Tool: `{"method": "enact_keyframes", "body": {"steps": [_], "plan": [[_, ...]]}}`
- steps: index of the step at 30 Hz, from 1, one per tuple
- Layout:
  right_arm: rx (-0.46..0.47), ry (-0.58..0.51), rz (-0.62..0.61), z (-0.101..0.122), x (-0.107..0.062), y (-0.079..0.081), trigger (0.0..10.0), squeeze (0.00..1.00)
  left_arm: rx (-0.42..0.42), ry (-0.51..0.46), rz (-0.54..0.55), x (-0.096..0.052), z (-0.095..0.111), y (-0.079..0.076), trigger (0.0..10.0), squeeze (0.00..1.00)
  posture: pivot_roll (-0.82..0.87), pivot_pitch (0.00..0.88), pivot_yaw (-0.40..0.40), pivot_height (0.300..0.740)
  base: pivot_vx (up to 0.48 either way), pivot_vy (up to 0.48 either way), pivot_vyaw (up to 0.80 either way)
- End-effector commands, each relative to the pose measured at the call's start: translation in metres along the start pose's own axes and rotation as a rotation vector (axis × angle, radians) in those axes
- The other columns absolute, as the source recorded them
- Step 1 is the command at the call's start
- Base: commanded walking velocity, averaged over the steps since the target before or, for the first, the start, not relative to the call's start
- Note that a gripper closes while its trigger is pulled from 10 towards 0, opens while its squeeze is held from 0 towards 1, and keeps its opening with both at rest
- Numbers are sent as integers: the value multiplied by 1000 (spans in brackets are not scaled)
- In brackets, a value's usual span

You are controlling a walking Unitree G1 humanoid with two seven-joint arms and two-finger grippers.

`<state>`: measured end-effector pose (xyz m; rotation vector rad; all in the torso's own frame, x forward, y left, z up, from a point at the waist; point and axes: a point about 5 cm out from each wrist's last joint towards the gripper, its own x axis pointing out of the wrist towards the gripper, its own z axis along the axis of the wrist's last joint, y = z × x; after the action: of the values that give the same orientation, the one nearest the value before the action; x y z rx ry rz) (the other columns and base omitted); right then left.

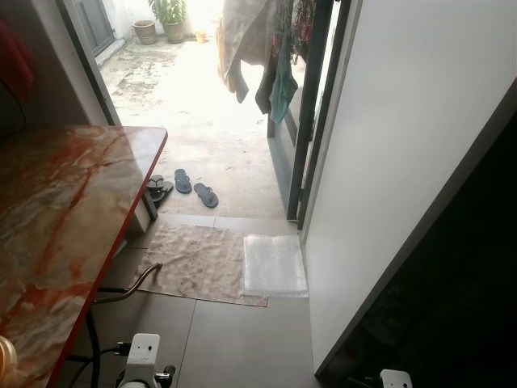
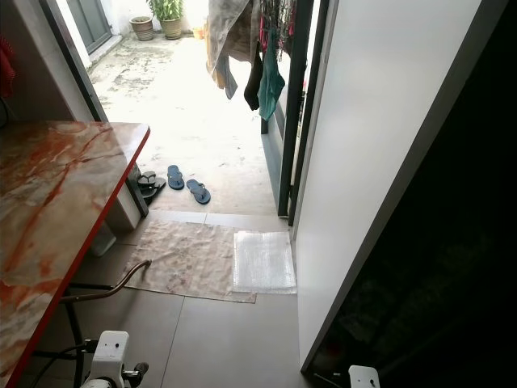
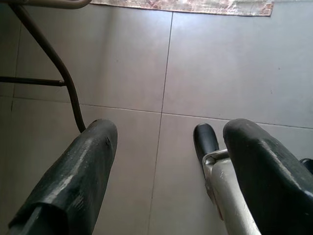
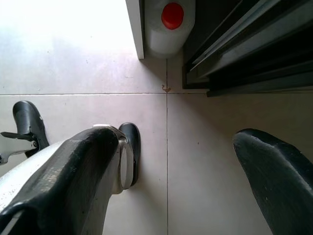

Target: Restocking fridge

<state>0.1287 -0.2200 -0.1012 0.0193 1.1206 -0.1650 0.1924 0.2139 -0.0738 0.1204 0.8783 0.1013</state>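
**Both arms low, nothing carried, white panel on my right**

While both arms hang at my sides, I read this as a transit moment, not a handling one. My left gripper (image 3: 164,171) points at the grey floor tiles (image 3: 220,73), fingers spread wide with nothing between them; my right gripper (image 4: 171,181) is likewise spread and empty, aimed at the floor by the foot of the fridge. A tall white panel stands along my right, and the dark, glossy fridge front (image 1: 460,283) lies beyond its edge. I cannot make out shelves or contents behind that front. In the right wrist view, a white jug with a red cap (image 4: 168,22) sits on the floor just beside the panel's bottom corner.

The marble table (image 1: 56,210) runs along my left, its red edge close to my left arm, with a bent metal tube and cable (image 1: 129,287) under its near corner.

What worries me:
- The gap between table edge and white panel is narrow; a turn could clip either arm on one or the other.
- The jug at the panel's foot is low, so a step toward the fridge could knock it over.
- The cable and tube under the table could catch a foot.
- The floor mat (image 1: 202,263) and the clear plastic sheet (image 1: 275,265) lying on its right edge could slide underfoot.
- Glare from the open doorway (image 1: 210,105) washes out the far floor, so my depth judgement there is poor.
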Motion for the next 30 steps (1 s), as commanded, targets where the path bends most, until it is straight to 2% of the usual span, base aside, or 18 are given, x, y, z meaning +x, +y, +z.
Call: {"method": "enact_keyframes", "body": {"steps": [1,14,30], "plan": [[6,14,0,-5,-1,-1,10000,0,-9,15,7,-1,-6,3,10000,0,-160,4,26,740,-255,0,0],[1,18,0,-8,-1,-1,10000,0,1,30,7,-2,-10,6,10000,0,-162,0,28,740,-267,0,0],[-12,14,5,-6,-1,-1,10000,0,-20,-53,3,2,13,5,10000,0,-146,15,19,740,0,0,0]]}}
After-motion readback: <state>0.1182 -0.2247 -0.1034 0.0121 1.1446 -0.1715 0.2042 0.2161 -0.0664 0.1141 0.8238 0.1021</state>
